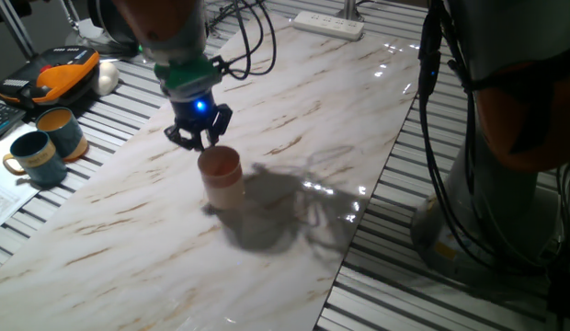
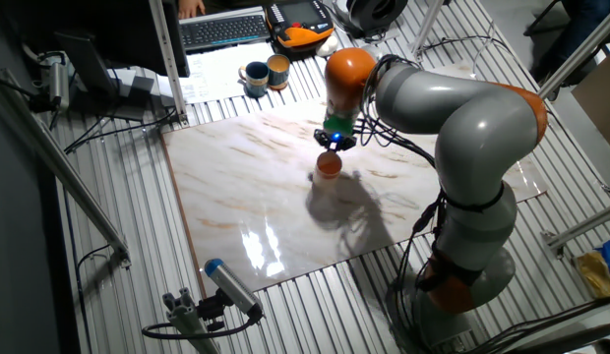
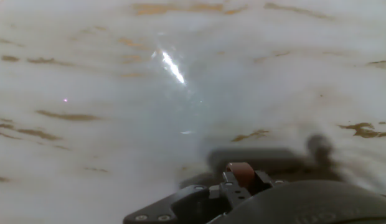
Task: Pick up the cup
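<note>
The cup [image 1: 221, 177] is a small pinkish-tan cylinder with a paler base. My gripper holds it upright above the marble tabletop [image 1: 294, 129] near the middle. It also shows in the other fixed view [image 2: 329, 165]. My gripper [image 1: 200, 138] is at the cup's far rim, with its dark fingers nearly closed on it; in the other fixed view the gripper [image 2: 335, 141] sits right over the cup. The hand view shows mostly blurred marble and a dark part of the hand along the bottom edge; the cup is not clearly seen there.
A dark teal mug [image 1: 35, 156] and a teal mug with an orange inside [image 1: 61, 131] stand off the marble at the left. An orange-and-black device [image 1: 55, 74] and a power strip [image 1: 329, 24] lie at the back. Cables [image 1: 441, 138] hang at the right.
</note>
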`<act>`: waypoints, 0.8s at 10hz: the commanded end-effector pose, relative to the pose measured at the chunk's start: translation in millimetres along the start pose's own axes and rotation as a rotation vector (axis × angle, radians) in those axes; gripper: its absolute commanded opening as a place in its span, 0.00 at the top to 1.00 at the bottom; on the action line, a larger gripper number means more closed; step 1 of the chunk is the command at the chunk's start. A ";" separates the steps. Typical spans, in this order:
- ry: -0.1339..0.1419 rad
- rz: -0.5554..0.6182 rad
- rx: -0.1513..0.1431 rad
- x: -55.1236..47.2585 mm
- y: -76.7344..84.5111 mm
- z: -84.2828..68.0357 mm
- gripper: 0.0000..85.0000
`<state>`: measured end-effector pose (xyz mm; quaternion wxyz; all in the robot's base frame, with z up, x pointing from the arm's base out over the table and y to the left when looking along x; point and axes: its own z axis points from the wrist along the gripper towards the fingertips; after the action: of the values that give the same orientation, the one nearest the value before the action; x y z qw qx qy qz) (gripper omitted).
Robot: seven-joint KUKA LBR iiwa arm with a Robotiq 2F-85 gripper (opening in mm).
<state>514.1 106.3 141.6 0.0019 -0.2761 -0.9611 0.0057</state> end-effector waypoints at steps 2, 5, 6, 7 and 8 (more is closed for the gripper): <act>0.011 0.101 -0.014 -3.1 -10.1 -4.0 1.00; -0.008 0.210 -0.019 -8.8 -31.5 -10.0 1.00; -0.012 0.241 -0.021 -10.8 -40.0 -12.6 1.00; -0.022 0.261 -0.021 -10.9 -47.6 -12.3 1.00; -0.036 0.276 -0.007 -9.9 -53.0 -9.4 1.00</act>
<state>494.0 56.0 151.4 -0.0176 -0.4010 -0.9159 0.0073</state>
